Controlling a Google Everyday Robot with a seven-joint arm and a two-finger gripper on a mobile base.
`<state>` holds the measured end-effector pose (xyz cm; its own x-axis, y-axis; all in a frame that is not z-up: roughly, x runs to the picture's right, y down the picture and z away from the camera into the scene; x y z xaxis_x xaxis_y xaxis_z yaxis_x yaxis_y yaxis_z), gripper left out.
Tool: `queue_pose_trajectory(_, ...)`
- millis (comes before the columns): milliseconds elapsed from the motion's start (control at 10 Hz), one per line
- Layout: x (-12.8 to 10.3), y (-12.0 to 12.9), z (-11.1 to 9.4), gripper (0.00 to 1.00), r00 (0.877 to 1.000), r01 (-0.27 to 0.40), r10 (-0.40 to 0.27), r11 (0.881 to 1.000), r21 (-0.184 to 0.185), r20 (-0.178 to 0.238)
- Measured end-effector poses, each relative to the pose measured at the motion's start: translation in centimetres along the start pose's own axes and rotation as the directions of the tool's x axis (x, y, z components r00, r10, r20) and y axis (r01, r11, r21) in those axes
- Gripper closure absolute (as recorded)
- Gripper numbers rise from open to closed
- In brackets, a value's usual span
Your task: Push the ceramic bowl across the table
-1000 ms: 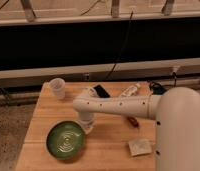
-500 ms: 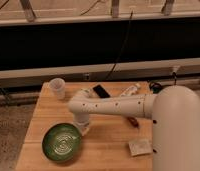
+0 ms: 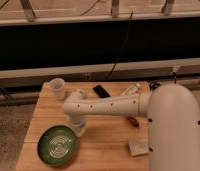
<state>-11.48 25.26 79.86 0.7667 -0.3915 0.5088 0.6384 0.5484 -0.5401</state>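
One high view looks down over the arm [image 3: 113, 105], tool [image 3: 79, 131] and table [image 3: 108, 145], windows beyond.

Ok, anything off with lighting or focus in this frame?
Camera view: soft all over, edges blurred; warm, dim light on the table; pale glare rings on the ceramic bowl; the gripper beside the bowl's rim reads as a blurry white mass; the background band is nearly black.

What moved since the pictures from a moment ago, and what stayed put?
The ceramic bowl slid left and toward the table's near edge. The arm swung left with it, keeping its tool low at the bowl's upper right rim. Nothing was picked up or let go. The whitish cup, the black phone and the pale packet stayed where they were.
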Motion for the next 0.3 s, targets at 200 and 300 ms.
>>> queue_pose_trajectory(200, -0.55, 0.00, -0.09, 0.97, 1.000, 0.020, -0.020, 1.000, -0.004, -0.001)
queue_pose_trajectory(300, -1.23, -0.24, -0.11, 0.97, 0.999, 0.036, -0.036, 0.999, -0.006, -0.001)
